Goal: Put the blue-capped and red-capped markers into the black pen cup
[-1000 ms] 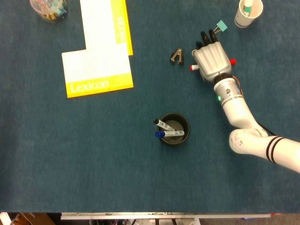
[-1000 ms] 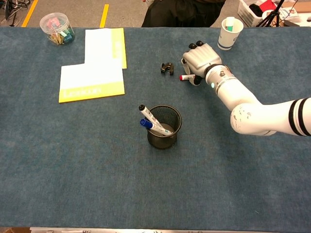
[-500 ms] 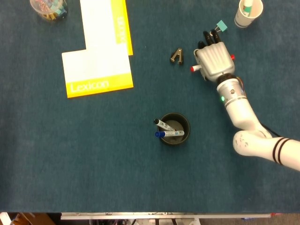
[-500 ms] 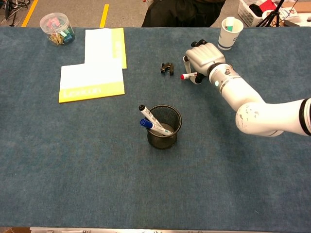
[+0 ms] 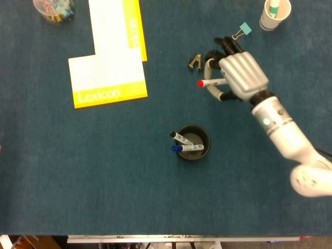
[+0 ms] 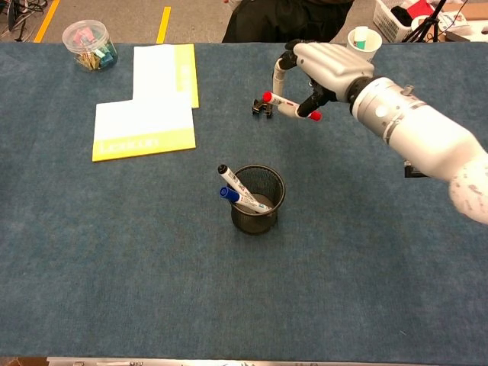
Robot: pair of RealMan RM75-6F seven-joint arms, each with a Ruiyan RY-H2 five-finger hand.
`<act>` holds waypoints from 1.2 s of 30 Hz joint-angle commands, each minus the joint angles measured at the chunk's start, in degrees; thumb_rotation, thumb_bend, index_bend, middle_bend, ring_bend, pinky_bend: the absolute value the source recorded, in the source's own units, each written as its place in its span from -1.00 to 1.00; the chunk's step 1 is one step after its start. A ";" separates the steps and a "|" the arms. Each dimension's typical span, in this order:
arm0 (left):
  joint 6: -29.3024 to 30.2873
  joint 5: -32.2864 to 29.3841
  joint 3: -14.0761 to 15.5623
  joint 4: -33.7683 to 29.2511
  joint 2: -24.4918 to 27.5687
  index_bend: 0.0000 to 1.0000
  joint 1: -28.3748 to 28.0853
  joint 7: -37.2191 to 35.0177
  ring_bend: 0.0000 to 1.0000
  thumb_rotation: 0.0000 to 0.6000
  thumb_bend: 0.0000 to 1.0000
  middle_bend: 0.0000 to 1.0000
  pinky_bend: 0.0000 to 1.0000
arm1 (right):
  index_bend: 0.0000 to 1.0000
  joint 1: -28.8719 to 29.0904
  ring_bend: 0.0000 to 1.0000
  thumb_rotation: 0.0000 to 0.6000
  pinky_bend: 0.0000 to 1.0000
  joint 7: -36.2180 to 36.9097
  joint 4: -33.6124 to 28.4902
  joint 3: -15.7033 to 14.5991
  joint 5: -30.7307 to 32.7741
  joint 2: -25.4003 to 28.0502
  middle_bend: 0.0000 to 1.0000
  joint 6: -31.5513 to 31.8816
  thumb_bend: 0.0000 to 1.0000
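Note:
My right hand [image 5: 237, 75] [image 6: 324, 67] holds the red-capped marker [image 5: 210, 82] [image 6: 288, 106] in its fingers, lifted above the table, lying roughly level with its red cap toward the left. The black mesh pen cup [image 5: 194, 142] [image 6: 258, 200] stands in the middle of the table, below and left of the hand. Inside it lean the blue-capped marker [image 5: 187, 148] [image 6: 238, 197] and a black-capped marker [image 5: 180, 138] [image 6: 232, 180]. My left hand is out of sight in both views.
A black binder clip [image 5: 195, 62] [image 6: 262, 107] lies just left of the hand. A teal clip [image 5: 243, 30] lies behind it. A white paper cup [image 5: 274, 14] [image 6: 362, 48] stands at the far right. Yellow-and-white Lexicon booklets [image 5: 109, 57] [image 6: 146, 114] and a clear jar of clips [image 5: 54, 9] [image 6: 89, 45] occupy the far left.
My right hand has closed on the red-capped marker and raised it off the table, moving toward the near side and slightly left. The cup and its markers are unmoved.

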 commanded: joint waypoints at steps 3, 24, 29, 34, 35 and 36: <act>-0.21 0.41 0.04 -0.29 -0.22 -0.64 -0.31 0.30 -0.65 1.00 -0.70 -0.65 -0.71 | 0.23 -5.40 -0.92 1.00 -0.98 18.54 -11.98 -0.85 -9.04 8.51 -0.35 -1.66 -0.28; 0.48 0.17 0.11 0.16 -0.06 -0.64 0.20 -0.38 -0.65 1.00 -0.70 -0.65 -0.71 | 0.23 -6.24 -0.92 1.00 -0.98 45.93 -13.18 -7.12 -27.23 9.40 -0.35 -1.91 -0.27; 0.37 0.16 0.15 0.27 -0.15 -0.64 0.17 -0.46 -0.65 1.00 -0.70 -0.65 -0.71 | 0.23 -5.70 -0.92 1.00 -0.98 46.70 -10.83 -8.21 -27.57 7.97 -0.35 -1.99 -0.25; 0.23 0.07 0.15 0.23 -0.08 -0.64 0.13 -0.43 -0.65 1.00 -0.70 -0.65 -0.71 | 0.01 -4.79 -0.92 1.00 -0.98 47.16 -8.16 -9.35 -29.00 6.58 -0.43 -2.16 -0.23; 0.25 0.02 0.13 0.27 -0.12 -0.64 0.15 -0.39 -0.65 1.00 -0.70 -0.65 -0.71 | -0.14 -4.58 -0.94 1.00 -0.99 47.38 -7.86 -9.60 -29.34 6.50 -0.46 -2.28 -0.23; 0.27 -0.03 0.13 0.30 -0.13 -0.64 0.18 -0.40 -0.65 1.00 -0.70 -0.65 -0.71 | -0.31 -4.36 -0.96 1.00 -0.99 47.64 -7.51 -9.92 -29.79 6.41 -0.50 -2.35 -0.23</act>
